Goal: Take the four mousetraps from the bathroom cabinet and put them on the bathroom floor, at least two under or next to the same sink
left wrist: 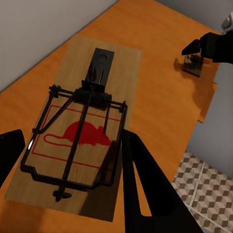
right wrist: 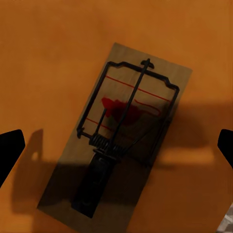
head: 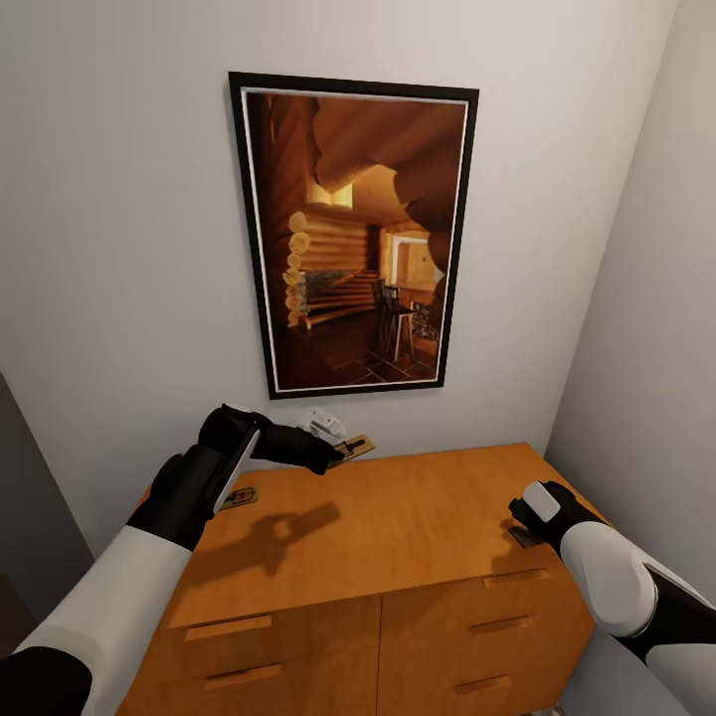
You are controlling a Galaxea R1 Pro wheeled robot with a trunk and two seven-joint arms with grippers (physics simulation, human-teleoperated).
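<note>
A tall framed picture (head: 356, 239) hangs on the pale wall (head: 119, 249) — black frame, thin white inner border, upright format. It shows a log-cabin interior: stacked round logs, warm amber light, dark chairs on a tiled floor. To the right, a second wall (head: 646, 328) meets the first at a corner — plain, grey-white, bare. Just below the frame's lower edge sits a small white part of the left gripper.

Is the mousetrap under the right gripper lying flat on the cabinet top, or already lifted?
Flat. In the right wrist view the mousetrap lies face up on the cabinet top, the right gripper open, fingertips apart at either side, not touching it.
</note>
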